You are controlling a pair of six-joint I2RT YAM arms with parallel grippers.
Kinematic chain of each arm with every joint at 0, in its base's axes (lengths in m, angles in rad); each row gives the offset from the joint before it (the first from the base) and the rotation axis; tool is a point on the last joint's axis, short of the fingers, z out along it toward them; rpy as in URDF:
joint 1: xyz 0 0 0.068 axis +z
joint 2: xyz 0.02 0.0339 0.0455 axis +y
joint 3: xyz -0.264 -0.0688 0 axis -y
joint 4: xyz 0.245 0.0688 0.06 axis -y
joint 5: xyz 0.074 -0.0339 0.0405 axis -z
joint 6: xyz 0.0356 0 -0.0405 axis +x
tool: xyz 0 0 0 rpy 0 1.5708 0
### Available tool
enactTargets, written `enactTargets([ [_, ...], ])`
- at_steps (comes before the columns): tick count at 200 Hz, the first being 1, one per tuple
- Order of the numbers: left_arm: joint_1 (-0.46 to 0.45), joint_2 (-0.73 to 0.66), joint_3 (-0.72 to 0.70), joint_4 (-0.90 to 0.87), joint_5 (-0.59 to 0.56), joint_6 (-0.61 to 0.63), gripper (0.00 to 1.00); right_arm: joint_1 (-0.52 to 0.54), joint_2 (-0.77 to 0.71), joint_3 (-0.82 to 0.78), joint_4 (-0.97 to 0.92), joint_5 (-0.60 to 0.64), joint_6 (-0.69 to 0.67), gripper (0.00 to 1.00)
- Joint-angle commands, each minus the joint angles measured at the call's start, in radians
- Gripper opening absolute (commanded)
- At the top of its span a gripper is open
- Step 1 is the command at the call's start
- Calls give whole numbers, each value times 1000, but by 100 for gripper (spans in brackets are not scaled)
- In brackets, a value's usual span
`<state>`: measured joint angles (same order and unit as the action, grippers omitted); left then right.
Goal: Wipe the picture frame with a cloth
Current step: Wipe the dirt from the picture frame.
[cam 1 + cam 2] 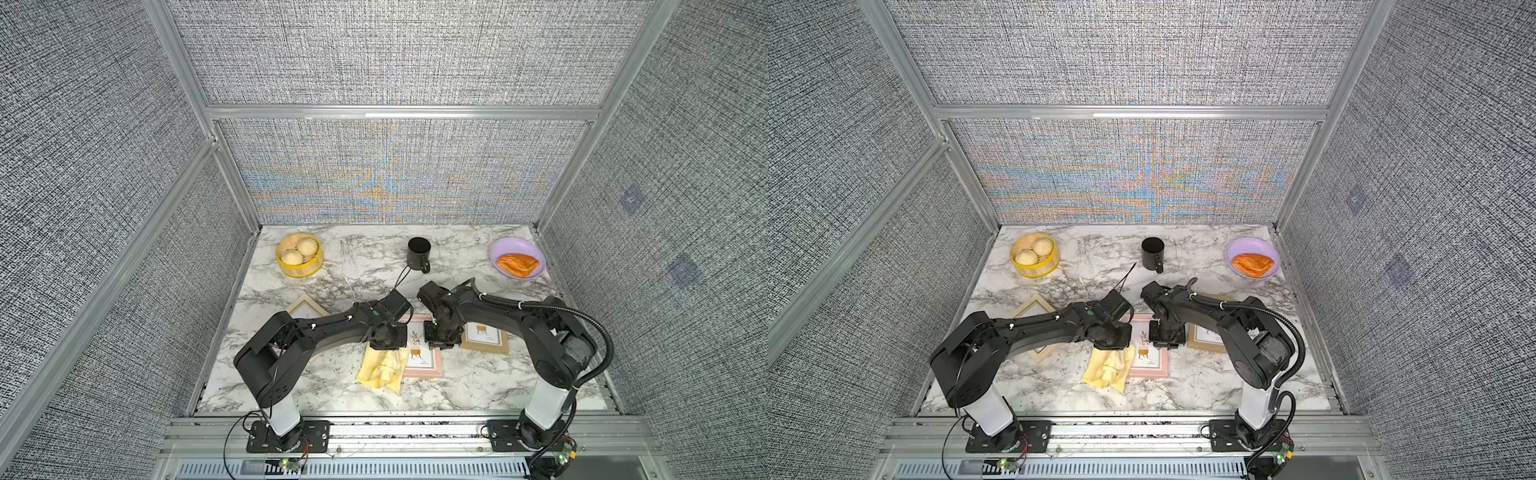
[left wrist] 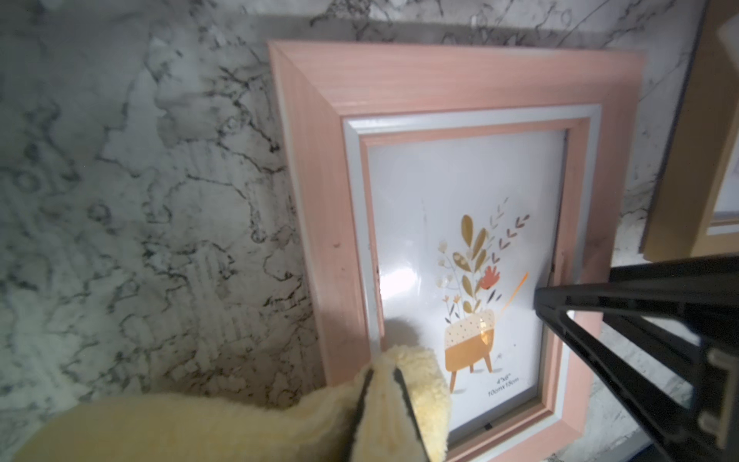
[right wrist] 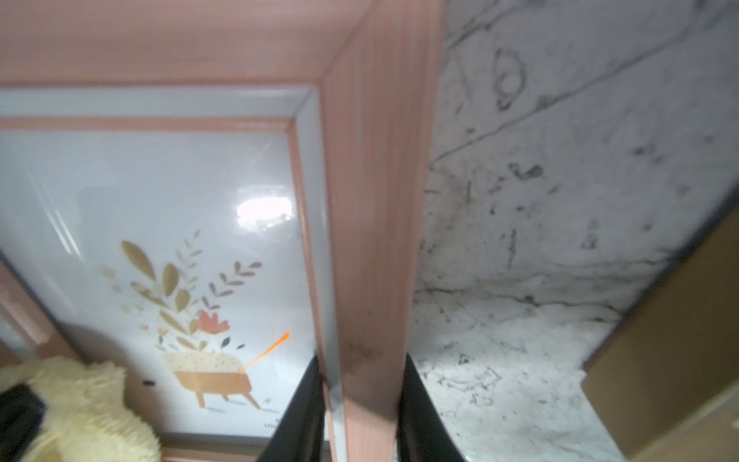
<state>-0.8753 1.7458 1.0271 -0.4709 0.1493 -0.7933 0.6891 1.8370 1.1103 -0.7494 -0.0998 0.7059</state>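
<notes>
A white marble tabletop (image 1: 357, 270) veined with grey fills the floor of a booth walled in grey woven panels. At the upper left of the table in both top views stands a bamboo steamer (image 1: 301, 270) with buns. Below it a pale wooden frame (image 1: 306, 308) shows partly under the left arm.

At centre, the left gripper (image 2: 384, 378) is clamped on a fold of the cloth (image 1: 382, 370). The rest of the pale yellow fabric trails off onto the marble toward the lower edge. In the left wrist view the pinched bunch sits on the lower left corner of the pink picture frame (image 1: 419, 353), over its rail and the edge of the glass. A thin orange streak (image 2: 516, 290) crosses the glass beside the printed plant pot.

A black mug (image 1: 419, 253) stands behind, well apart. The right gripper (image 3: 362, 400) straddles the frame's right rail and grips it, one finger on the glass side and one outside. Further right lie a tan frame (image 1: 486, 338) and a purple plate (image 1: 511, 245) bearing a pastry (image 1: 517, 264).

The wipe looks barely begun, with the frame braced. The next move calls for dragging the cloth rightward across the glass under light pressure. It should stop short of the right finger.
</notes>
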Motion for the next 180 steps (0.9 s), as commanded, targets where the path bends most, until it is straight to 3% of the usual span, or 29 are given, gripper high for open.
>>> enactTargets([
  [1,31,49,61,-224,-62,8,0,9,51,-26,28,70,27,12],
  [33,90,135,216,-225,-100,48,0,10,44,-32,26,71,27,12],
  [77,90,231,348,-248,-110,102,0,15,39,-43,34,71,25,12],
  [118,48,170,226,-234,-44,69,0,16,31,-63,46,68,23,12],
  [180,-61,-48,-52,-275,59,-62,0,21,31,-76,57,53,19,11],
])
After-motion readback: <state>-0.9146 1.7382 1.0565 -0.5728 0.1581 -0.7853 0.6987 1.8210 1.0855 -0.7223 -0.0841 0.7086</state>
